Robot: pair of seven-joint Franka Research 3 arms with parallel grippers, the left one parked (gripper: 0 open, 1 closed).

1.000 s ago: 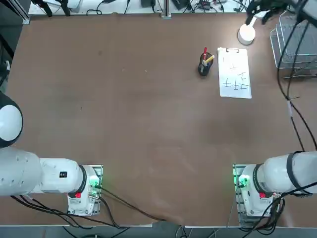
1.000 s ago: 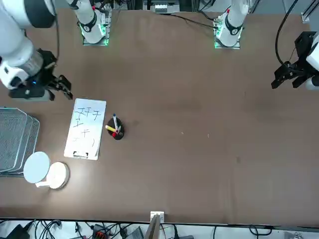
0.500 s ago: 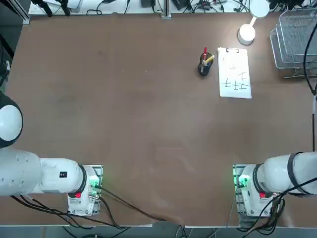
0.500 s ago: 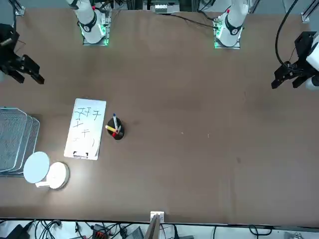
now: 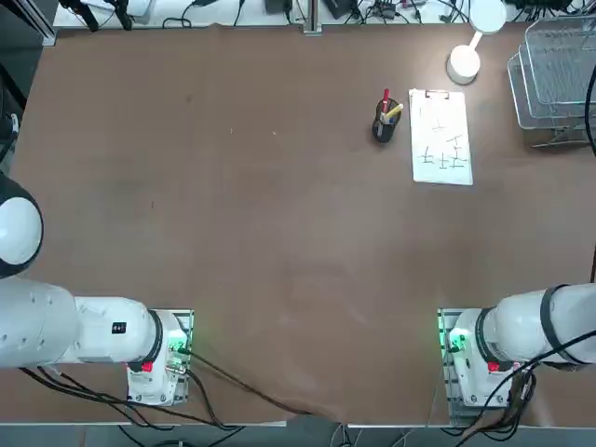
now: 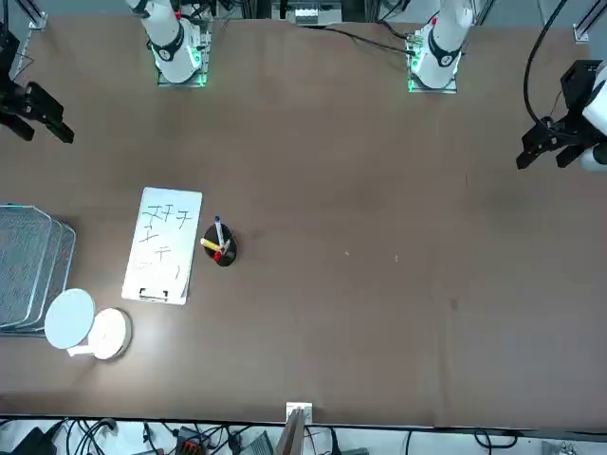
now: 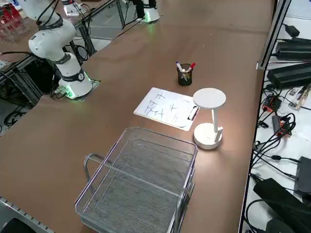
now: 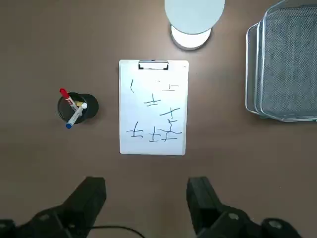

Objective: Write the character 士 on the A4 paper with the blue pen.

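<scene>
The right gripper (image 8: 146, 191) hangs above the table (image 8: 143, 171), its two fingers spread wide apart with nothing between them, touching neither paper nor pen; in the front view it shows near the left edge, well apart from the sheet. The A4 paper (image 8: 154, 141) lies flat on the table, a metal clip (image 8: 153, 65) at one short edge and several thin handwritten characters (image 8: 153, 134) on it. The blue pen (image 8: 75, 116), blue at one end, leans in the black pen cup (image 8: 90, 106), together with a red-topped pen (image 8: 68, 98) and a yellow one (image 6: 210, 245). The cup stands just beside a long edge of the paper, apart from it; a white round lamp (image 7: 209, 98) stands near the clip end, and wire mesh trays (image 7: 138, 182) sit on the paper's other side
</scene>
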